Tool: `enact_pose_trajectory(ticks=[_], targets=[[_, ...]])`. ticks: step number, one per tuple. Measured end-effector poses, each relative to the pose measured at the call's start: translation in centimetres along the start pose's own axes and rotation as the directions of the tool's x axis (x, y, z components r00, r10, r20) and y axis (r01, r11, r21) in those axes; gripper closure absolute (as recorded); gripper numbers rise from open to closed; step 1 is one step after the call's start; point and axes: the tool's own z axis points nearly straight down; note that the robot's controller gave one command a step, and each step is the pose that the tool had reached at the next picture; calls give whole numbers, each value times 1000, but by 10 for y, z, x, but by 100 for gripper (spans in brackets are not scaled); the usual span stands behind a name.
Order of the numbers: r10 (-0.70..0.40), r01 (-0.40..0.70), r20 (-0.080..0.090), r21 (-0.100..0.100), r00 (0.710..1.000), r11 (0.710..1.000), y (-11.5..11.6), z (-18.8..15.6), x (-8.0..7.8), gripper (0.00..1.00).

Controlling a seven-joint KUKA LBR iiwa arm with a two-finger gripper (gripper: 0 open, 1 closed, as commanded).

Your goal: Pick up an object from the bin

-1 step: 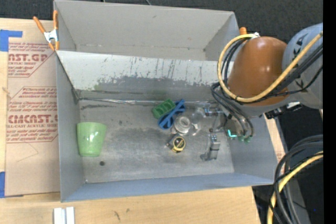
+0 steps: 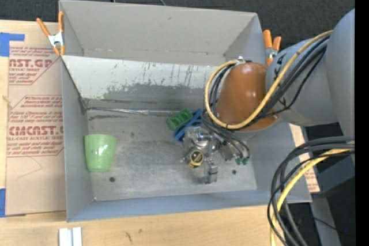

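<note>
My gripper (image 2: 203, 163) is low over the bin floor at the right of the middle, its metal body hanging under the orange cover. Just behind it, to the upper left, lie a green ridged plastic piece (image 2: 179, 119) and a blue plastic piece (image 2: 190, 125), touching each other and partly tucked under the gripper's body. Whether either piece is between the fingers cannot be seen. A pale green plastic cup (image 2: 100, 151) lies on its side near the bin's left wall, far from the gripper.
The arm with its cables covers the bin's right side. A few tiny dark specks lie on the floor near the front.
</note>
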Motion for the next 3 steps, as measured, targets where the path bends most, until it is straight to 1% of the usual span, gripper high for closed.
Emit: enact_pose_trajectory(ticks=[1,2,3], targets=[[1,-1,2,1,1000,1000,0,-3,-1,100],[-108,108,12,6,994,994,-11,-120,4,100],[-478,478,8,5,878,878,23,-158,-4,100]])
